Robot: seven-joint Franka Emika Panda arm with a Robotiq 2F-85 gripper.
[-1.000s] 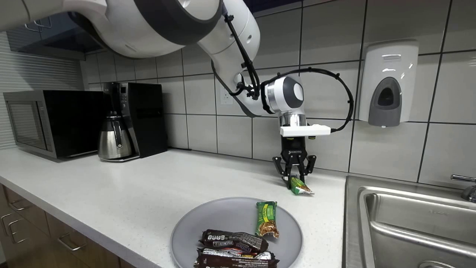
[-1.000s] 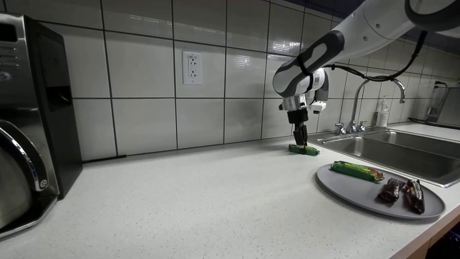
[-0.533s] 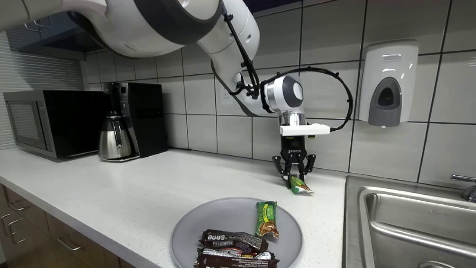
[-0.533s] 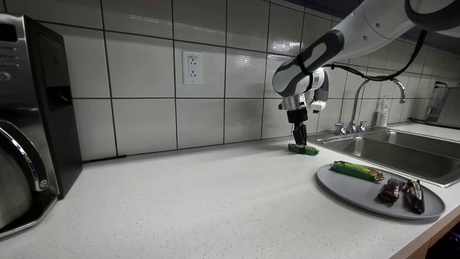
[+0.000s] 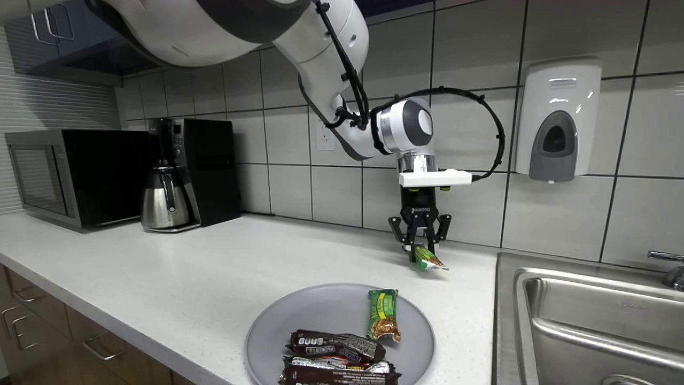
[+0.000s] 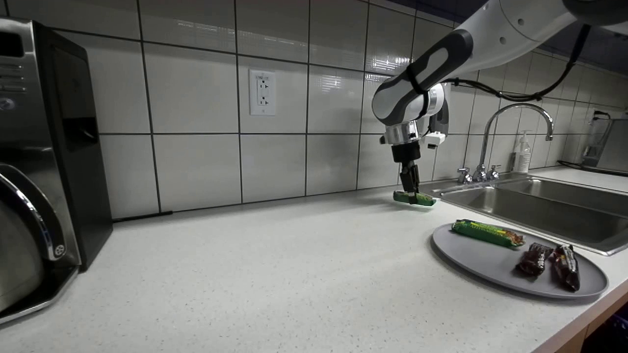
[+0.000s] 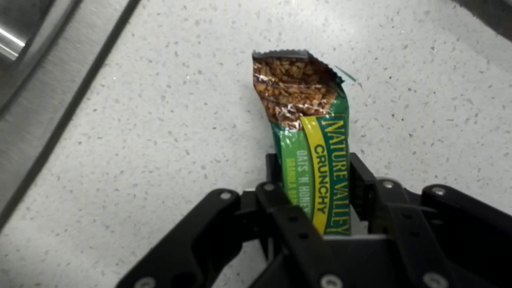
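Pinching: gripper (image 7: 315,172), clamped on a granola bar (image 7: 302,96) just above the counter (image 7: 180,120)
Plate (image 5: 299,310): another green bar (image 5: 382,310), dark-wrapped bars (image 5: 336,345)
Sink (image 5: 507,315): steel, near the plate

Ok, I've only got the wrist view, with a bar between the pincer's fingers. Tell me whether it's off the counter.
Observer: It seems so, just barely: in both exterior views the bar, held in the pincer, sits a little higher over the counter than a moment ago.
Operator: Good. Now list what's on the plate.
Observer: A second green bar and at least two dark bars.
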